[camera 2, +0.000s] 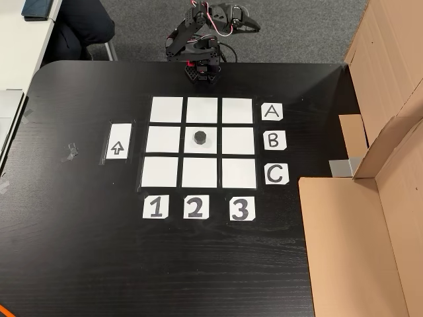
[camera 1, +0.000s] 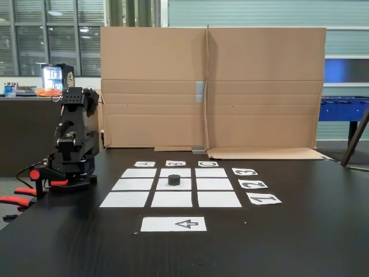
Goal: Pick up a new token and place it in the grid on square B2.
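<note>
The token (camera 1: 174, 179) (camera 2: 200, 137), a small black puck, stands upright on square B2 (camera 1: 187, 184) (camera 2: 210, 148), the middle sheet of the grid (camera 1: 124, 199) (camera 2: 159, 171) of white paper rectangles. The black arm (camera 1: 72, 144) is folded up at the table edge, beside the A row and well apart from the token. Its gripper (camera 2: 236, 14) points out past the table edge with nothing visible in it. Its jaws are shut.
Cards marked A B C (camera 2: 273, 139) and 1 2 3 (camera 2: 195, 207) edge the grid. A white arrow strip (camera 1: 173, 224) (camera 2: 118, 140) lies beside it. A cardboard wall (camera 1: 210, 89) (camera 2: 370, 198) closes one side. A seated person (camera 2: 82, 26) is near the corner. Red clamps (camera 1: 26, 193) hold the arm's base.
</note>
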Motion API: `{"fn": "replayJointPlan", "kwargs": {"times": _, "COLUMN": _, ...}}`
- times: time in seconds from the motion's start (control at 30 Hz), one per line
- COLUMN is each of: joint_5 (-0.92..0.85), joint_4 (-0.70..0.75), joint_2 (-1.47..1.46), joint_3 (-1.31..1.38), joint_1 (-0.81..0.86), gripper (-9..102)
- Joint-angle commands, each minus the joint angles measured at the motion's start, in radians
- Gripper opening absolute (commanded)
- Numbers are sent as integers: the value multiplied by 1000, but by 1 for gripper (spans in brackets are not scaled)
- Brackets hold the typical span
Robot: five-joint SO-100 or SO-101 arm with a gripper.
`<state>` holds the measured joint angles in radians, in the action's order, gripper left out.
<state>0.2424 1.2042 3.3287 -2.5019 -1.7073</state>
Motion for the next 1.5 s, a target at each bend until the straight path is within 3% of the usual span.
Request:
{"fn": "replayJointPlan", "kwargs": {"times": 0.0, "joint_5": -11, "joint_4": 11, "joint_2": -3, "joint_3": -8, "joint_1": -8, "gripper": 0}}
{"fn": "replayJointPlan", "kwargs": {"times": 1.47, "joint_5": -52, "joint_4": 34, "joint_2": -3, "joint_3": -51, "joint_1": -28, "gripper": 0}}
